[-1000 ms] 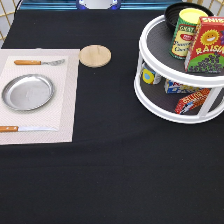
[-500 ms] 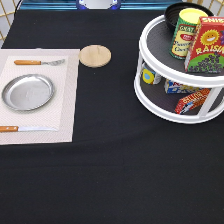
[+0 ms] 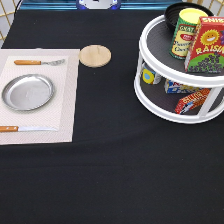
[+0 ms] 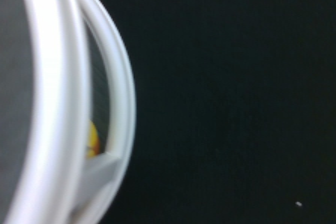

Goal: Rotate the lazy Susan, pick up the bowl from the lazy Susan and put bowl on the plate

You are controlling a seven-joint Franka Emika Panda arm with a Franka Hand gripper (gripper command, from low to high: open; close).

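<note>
The black bowl (image 3: 171,12) sits on the top tier of the white lazy Susan (image 3: 150,46) at the exterior view's top right, partly hidden behind a can. The silver plate (image 3: 27,92) lies on a placemat at the exterior view's left, with nothing on it. The gripper does not show in the exterior view. The wrist view shows the lazy Susan's white curved rim (image 4: 67,100) from close by, beside black tablecloth.
A yellow-lidded can (image 3: 186,32) and a red raisin box (image 3: 206,45) stand on the top tier in front of the bowl. Packets fill the lower tier (image 3: 187,97). A wooden coaster (image 3: 95,55), fork (image 3: 40,62) and knife (image 3: 25,128) lie near the plate.
</note>
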